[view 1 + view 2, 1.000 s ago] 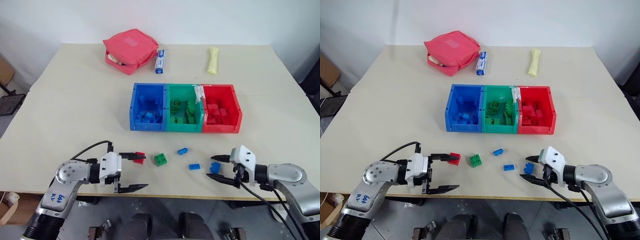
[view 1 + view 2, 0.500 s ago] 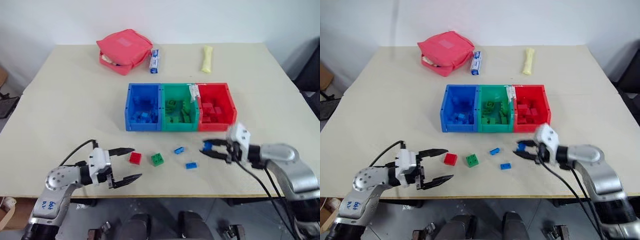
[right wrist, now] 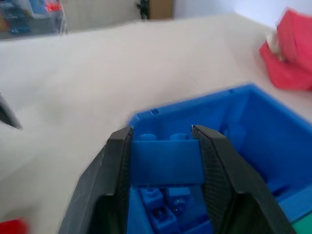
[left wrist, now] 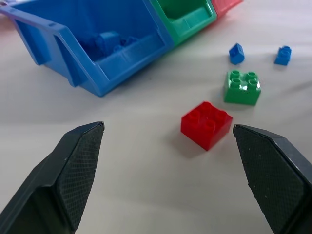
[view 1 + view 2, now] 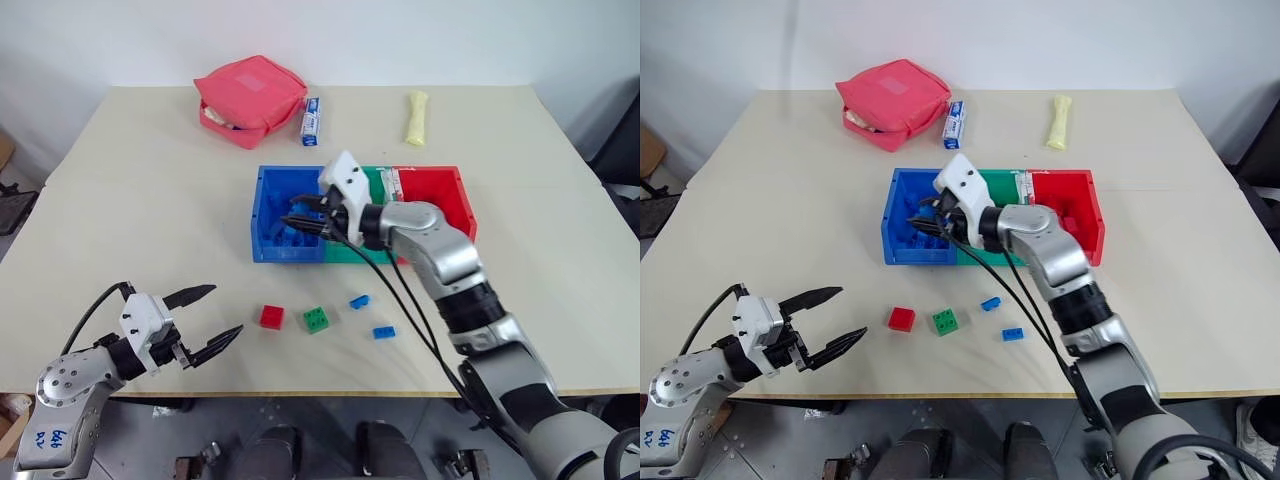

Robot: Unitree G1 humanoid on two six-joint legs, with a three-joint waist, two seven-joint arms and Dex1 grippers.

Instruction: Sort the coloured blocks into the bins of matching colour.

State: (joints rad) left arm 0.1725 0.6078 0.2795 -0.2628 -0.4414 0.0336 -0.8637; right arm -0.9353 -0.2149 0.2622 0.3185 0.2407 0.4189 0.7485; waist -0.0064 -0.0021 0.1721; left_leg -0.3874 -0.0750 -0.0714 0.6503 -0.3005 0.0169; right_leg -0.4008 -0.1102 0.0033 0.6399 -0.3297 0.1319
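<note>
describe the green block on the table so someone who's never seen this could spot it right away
Start at the row of three joined bins mid-table, blue, green, red. On the bare tabletop between that row and the table's near edge lie four small bricks. The green block is second from the left, right of the red block, and larger than the two blue blocks beyond it.

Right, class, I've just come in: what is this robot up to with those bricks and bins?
It is sorting bricks by colour. The right gripper holds a blue brick between its fingers over the blue bin, not yet let go. The left gripper hangs open near the table's front edge, holding nothing. A red brick, a green brick and two small blue bricks lie on the table in front of the bins.
</note>
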